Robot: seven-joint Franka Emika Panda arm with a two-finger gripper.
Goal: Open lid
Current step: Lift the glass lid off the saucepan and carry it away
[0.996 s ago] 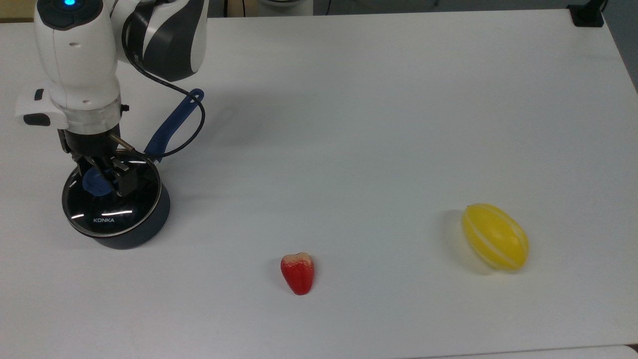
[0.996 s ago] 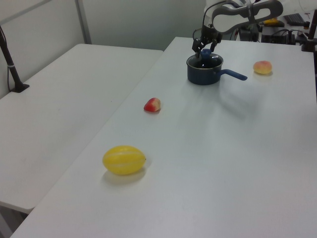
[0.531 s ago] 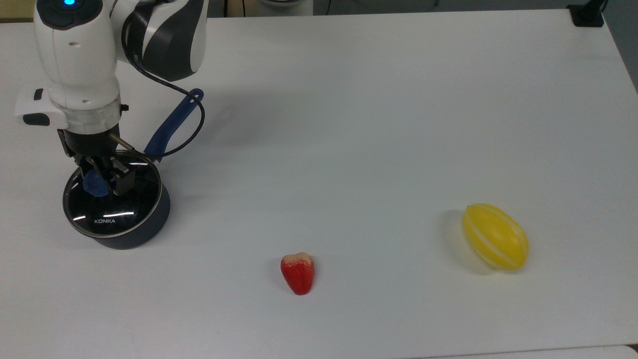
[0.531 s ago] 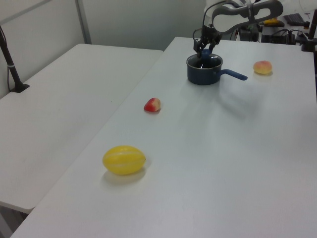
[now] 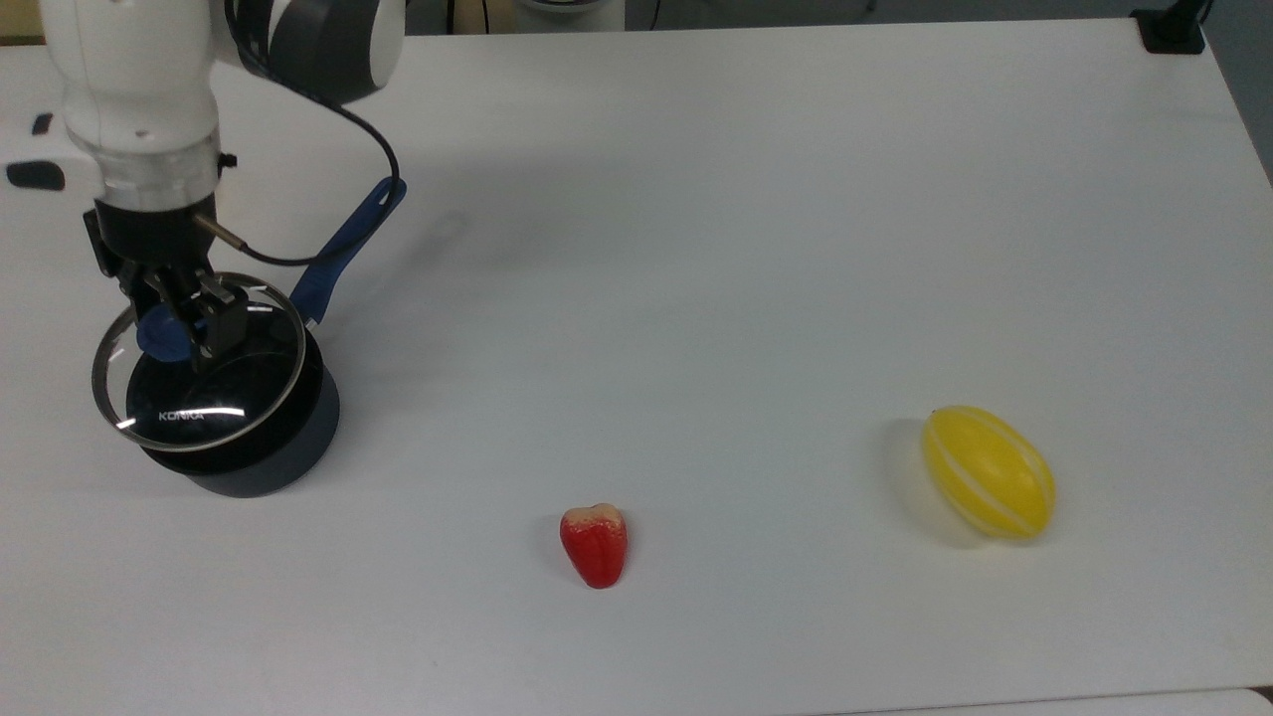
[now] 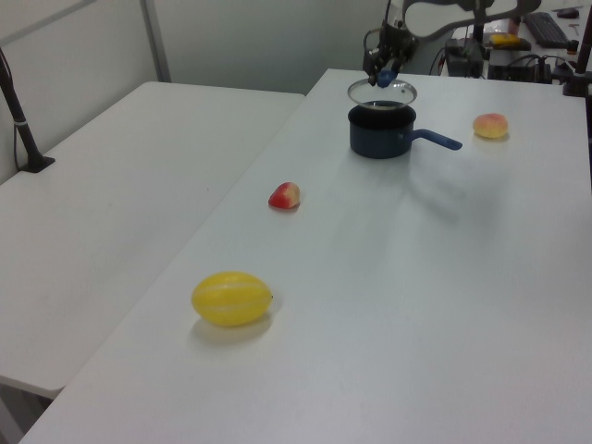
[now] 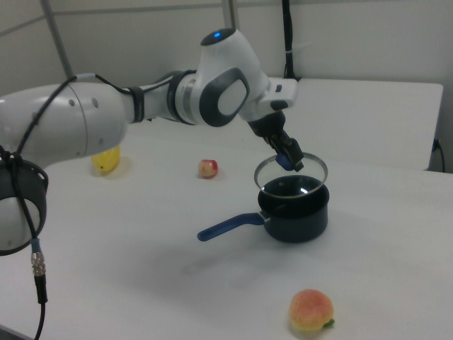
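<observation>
The lid has gone up. Half a second ago it sat flat on the pot. Now it hangs in the air just above the pot, and the arm has gone up with it. In the top view the lid has also slid a little to the top view's left, so the pot's dark rim peeks out on the right side.

The tool is pinched tight on the blue knob in the middle of the lid. In the left view the lid floats over the pot with a gap between them. In the right view the tool holds the lid a bit tilted, with the pot right under it.

The pot stays on the worktop, at the top view's left. Its blue handle points up and slightly to the right in the top view. The red fruit and the yellow fruit lie well apart from the pot. A peach sits near the pot in the right view.

I think the lifting step is under way and the pot is nearly open. Next, the lid should probably move off to the side, clear of the pot, and go down softly on a bare bit of worktop. Then the tool can let go of the knob. The glass could slip or bang, so slow is best.
</observation>
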